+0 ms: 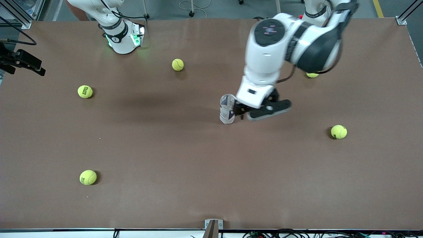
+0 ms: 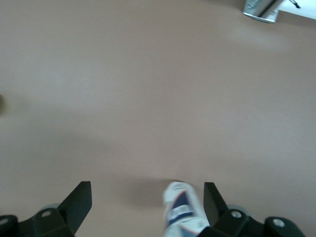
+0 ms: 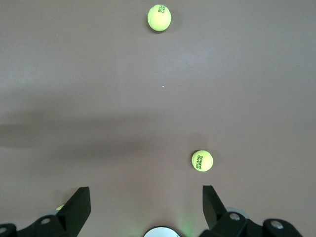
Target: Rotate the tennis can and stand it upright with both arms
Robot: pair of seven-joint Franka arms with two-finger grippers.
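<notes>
The tennis can (image 1: 227, 109) stands upright near the middle of the table (image 1: 165, 148), its open rim facing up; in the left wrist view the can (image 2: 183, 210) shows below the spread fingers, nearer to one finger (image 2: 213, 202) than the other. The left gripper (image 1: 243, 110) is raised well above the can, jaws wide and gripping nothing. The right arm (image 1: 112, 19) waits folded over its base, and the right gripper (image 3: 146, 207) hangs released above bare table with two tennis balls (image 3: 202, 161) in its view.

Judging from how things lie, the can is already up, so the step in hand is most likely clearing away — the risk of a finger brushing the light tube and tipping it is now small. To do it well: keep the jaws fully spread; the fingers are already well above the can, clear of the rim for swinging toward the left arm's base
</notes>
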